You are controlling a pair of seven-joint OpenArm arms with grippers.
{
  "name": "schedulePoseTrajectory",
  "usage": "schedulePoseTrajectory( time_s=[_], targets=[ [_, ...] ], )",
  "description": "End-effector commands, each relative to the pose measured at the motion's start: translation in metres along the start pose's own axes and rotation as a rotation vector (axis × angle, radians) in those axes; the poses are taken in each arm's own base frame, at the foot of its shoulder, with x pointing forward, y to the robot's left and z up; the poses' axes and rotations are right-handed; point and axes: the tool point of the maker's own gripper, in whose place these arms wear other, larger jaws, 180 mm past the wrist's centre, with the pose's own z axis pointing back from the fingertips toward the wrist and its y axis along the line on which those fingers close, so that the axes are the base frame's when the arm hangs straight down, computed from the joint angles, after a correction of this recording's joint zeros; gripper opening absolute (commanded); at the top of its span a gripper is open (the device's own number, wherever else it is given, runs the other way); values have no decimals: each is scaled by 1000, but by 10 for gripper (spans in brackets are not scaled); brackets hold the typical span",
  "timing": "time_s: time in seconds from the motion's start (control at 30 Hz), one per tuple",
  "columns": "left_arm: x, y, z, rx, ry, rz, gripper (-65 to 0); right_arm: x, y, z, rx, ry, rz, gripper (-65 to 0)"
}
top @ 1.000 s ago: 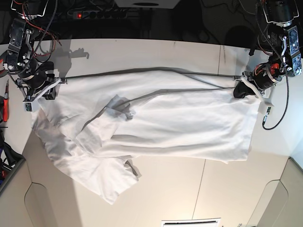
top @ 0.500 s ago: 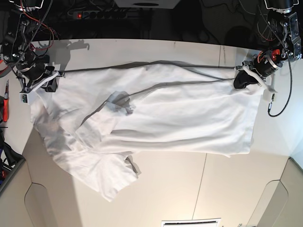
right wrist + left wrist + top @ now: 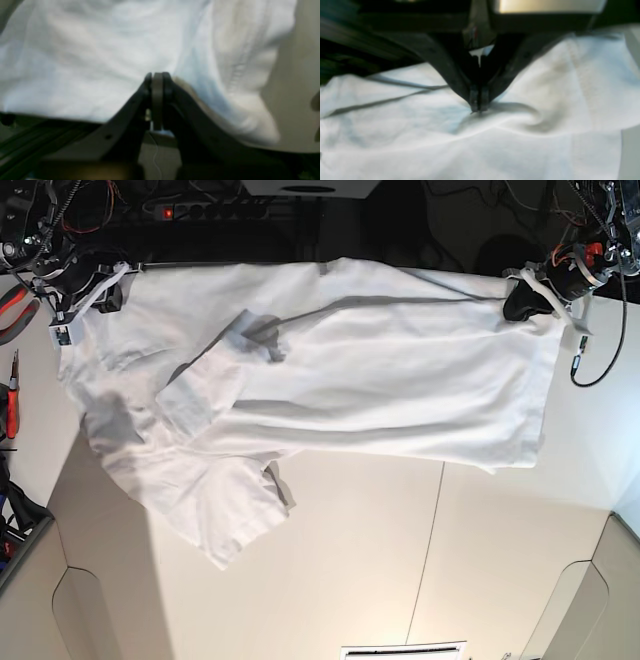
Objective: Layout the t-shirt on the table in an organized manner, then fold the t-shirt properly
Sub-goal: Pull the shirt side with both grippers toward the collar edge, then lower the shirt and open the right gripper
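Stretching the t-shirt (image 3: 350, 370) between them, both arms are at the laying-out step, not yet the fold. The left gripper (image 3: 479, 108) is clenched on a pinch of cloth at one far corner, and the right gripper (image 3: 157, 77) is clamped on the cloth at the other. The shirt hangs from these two holds across the far part of the table (image 3: 400, 580), its near side rumpled, with one bunched part doubled over. Next, I judge, it needs lowering flat under even tension, then smoothing that doubled part.
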Motion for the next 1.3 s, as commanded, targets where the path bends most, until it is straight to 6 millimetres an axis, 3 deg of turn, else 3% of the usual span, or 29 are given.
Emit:
schedulePoseTrajectory(
  time_s=[0.0,0.13,0.6,1.0,1.27],
  targets=[
    [-1,14,9,45,16,-15,-650,12,-3,4,-7,-35,14,-650],
    [5,26,17,80,-14,8,-650,12,-3,4,-6,-37,14,-650],
    [41,21,11,50,-108,11,-650,17,-1,4,7,-58,2,-650],
    [18,23,5,67,14,-10,-650,20,-1,4,7,-73,2,-650],
    [8,20,-38,127,106,-65,-650,30,-1,4,6,-107,3,-650]
  ],
)
